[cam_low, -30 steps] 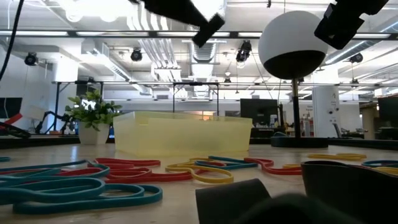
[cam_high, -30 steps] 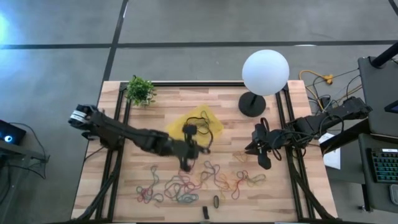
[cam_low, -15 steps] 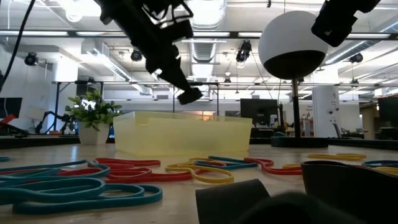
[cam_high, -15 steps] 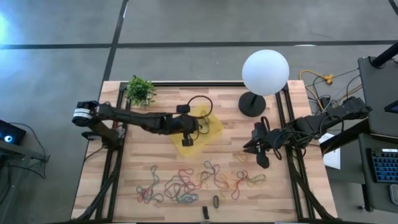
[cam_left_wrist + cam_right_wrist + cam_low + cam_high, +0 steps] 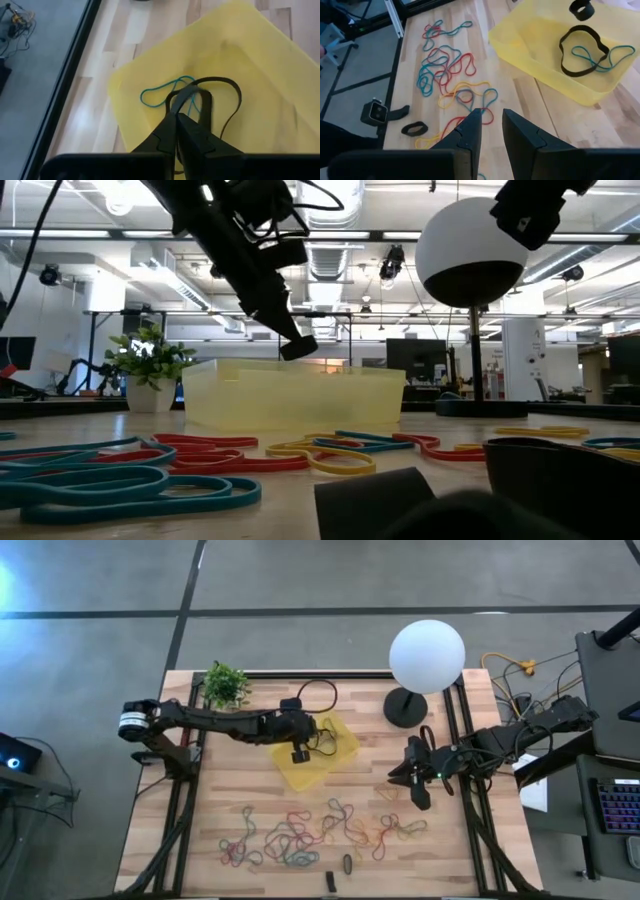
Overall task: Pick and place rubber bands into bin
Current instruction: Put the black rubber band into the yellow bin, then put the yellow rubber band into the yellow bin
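The left hand [image 5: 299, 754], fingers closed on a black band, hovers over the yellow bin [image 5: 337, 755] holding two rubber bands [image 5: 580, 51]; next comes releasing the black band into the bin.

Left arm: reaches from the table's left edge across toward the centre, wrist angled downward, left gripper [image 5: 299, 754] raised off the surface, its two dark fingers [image 5: 170, 131] pressed together with no gap visible between them. Right arm: enters from the right edge, elbow folded, right gripper [image 5: 418, 792] held high near the right-centre of the table, fingers [image 5: 468, 131] parted with a clear gap and nothing between them.
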